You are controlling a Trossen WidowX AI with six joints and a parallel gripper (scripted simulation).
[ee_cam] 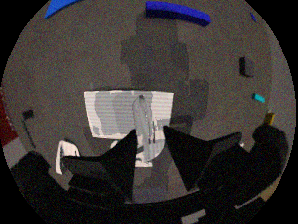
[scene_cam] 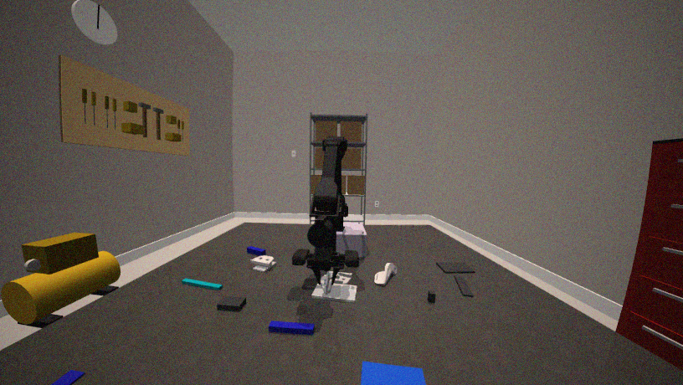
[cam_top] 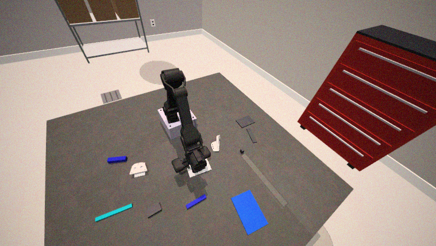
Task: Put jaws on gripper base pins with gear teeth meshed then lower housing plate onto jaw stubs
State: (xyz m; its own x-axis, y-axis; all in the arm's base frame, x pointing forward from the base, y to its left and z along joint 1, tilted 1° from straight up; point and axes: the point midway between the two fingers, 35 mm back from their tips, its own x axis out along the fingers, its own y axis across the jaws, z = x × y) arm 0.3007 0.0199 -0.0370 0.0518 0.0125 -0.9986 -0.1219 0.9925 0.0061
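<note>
The white gripper base lies flat beneath my arm. My gripper is shut on a white jaw, low over the base. The jaw partly hides the base's rear part in the wrist view. Whether the held jaw touches a pin cannot be told. The other white jaw lies on the dark mat, apart from the base, on its right in the top and exterior views. The white housing plate lies on the mat to the left, apart from both.
A blue bar and a dark block lie in front. A cyan bar is at the left. A small black block and a blue sheet are at the right.
</note>
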